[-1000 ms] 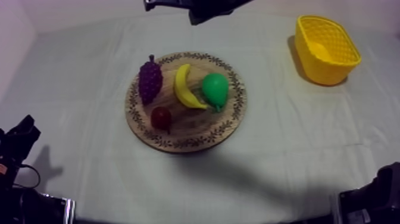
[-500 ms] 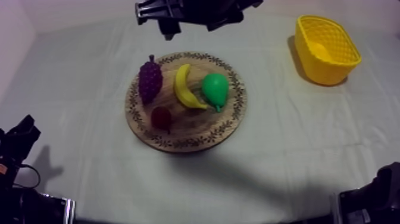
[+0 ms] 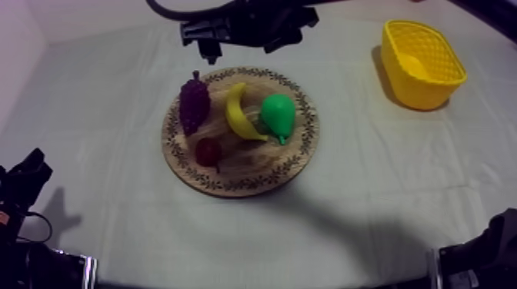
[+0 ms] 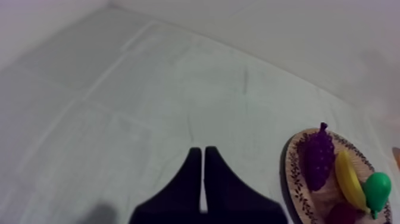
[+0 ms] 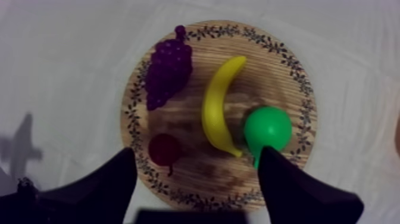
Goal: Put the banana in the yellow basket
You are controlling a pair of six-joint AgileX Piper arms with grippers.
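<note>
The yellow banana (image 3: 241, 114) (image 5: 219, 110) lies on the round wooden board (image 3: 231, 183) (image 5: 134, 107), between the purple grapes (image 3: 194, 104) (image 5: 168, 68) and the green pear (image 3: 278, 115) (image 5: 268, 128). A small red fruit (image 3: 208, 151) (image 5: 165, 149) sits at the board's near side. My right gripper (image 3: 240, 42) (image 5: 196, 179) hangs open above the board's far edge with nothing between its fingers (image 5: 113, 179). My left gripper (image 4: 203, 179) rests shut over bare cloth left of the board (image 4: 296, 179). The yellow basket (image 3: 421, 63) stands at the far right.
The left arm (image 3: 23, 192) rests at the table's near left, and part of the right arm's base (image 3: 481, 257) sits at the near right. Bare cloth surrounds the board and lies between it and the basket.
The right arm has come down from the far edge toward the board, and its fingers have spread apart. The fruit, the basket and the left arm have not moved.
</note>
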